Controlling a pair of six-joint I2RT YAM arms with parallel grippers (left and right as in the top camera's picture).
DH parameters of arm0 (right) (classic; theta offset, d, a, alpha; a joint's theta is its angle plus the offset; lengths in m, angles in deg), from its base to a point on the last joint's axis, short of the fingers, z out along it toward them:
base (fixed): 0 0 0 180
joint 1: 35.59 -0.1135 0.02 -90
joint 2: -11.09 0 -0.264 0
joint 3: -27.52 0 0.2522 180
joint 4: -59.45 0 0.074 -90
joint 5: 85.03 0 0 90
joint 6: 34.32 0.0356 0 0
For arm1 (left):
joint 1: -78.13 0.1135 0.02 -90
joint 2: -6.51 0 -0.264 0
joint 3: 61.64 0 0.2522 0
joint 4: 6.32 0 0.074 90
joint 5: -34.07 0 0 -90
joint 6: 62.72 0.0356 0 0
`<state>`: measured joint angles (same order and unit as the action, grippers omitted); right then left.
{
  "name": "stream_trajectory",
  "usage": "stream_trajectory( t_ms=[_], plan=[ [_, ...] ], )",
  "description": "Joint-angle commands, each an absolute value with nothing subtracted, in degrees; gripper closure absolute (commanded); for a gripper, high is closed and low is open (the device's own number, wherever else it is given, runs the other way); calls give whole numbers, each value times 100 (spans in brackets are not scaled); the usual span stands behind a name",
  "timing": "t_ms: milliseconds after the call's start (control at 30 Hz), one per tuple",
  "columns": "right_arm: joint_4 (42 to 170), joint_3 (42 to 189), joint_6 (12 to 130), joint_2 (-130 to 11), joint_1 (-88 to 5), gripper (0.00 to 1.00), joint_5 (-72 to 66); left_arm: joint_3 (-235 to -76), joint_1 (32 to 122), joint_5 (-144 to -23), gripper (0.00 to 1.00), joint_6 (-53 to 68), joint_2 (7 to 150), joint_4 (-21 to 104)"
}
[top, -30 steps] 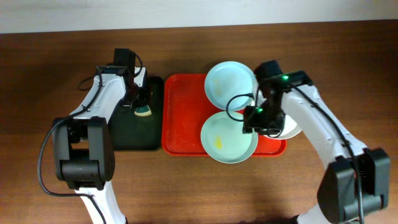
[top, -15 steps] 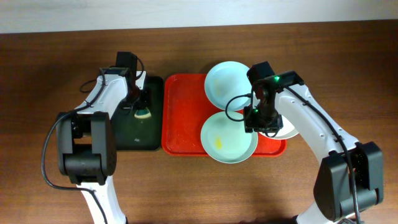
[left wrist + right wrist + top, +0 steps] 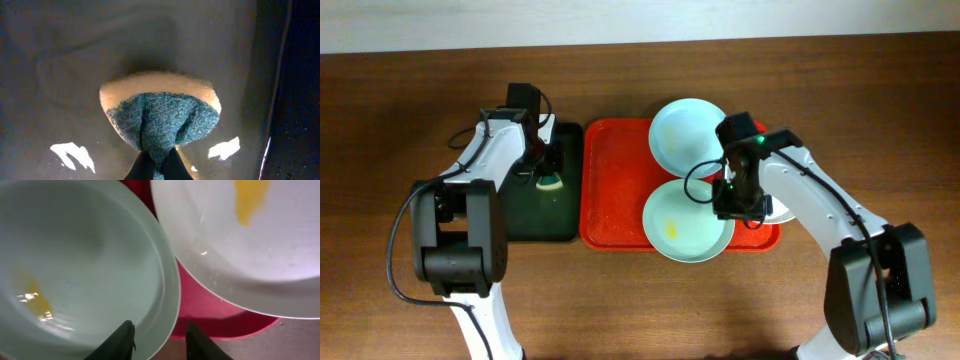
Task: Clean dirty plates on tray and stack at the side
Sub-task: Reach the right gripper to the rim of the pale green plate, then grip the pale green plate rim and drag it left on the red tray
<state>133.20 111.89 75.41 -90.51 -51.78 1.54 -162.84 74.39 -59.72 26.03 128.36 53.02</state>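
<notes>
plate [image 3: 90,265] rim sits between my right gripper's [image 3: 160,332] open jaws; i'd push deeper before closing. left gripper [image 3: 157,167] pinches sponge [image 3: 160,115].

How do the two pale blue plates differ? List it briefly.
The front blue plate carries a yellow smear; the rear blue plate shows a fainter one from overhead. The front one overhangs the near rim of the red tray, the rear one its far rim. The open right pincer straddles the front plate's edge; nothing touches the rear one. Both are round and shallow.
</notes>
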Motion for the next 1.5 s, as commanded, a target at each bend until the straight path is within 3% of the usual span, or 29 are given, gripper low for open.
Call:
stream_trajectory(
  t_ms=[0,100,1100,1333,1467],
  plan=[
    [13079,10835,7613,-9099,-5208,65,268,-16244,7454,-5893,99,2690,12945,5265],
    [12987,10780,7615,-9099,-5208,73,266,-16244,7454,-5893,99,2690,12945,5267],
    [12605,10516,7615,-9099,-5208,77,270,-16244,7460,-5893,96,2692,12945,5285],
    [12548,10433,8076,-9099,-5208,96,179,-16244,7454,-5891,95,2692,12945,5285],
    [12522,10433,8170,-9097,-5208,96,-501,-16244,7454,-5893,94,2692,12945,5285]
  ],
)
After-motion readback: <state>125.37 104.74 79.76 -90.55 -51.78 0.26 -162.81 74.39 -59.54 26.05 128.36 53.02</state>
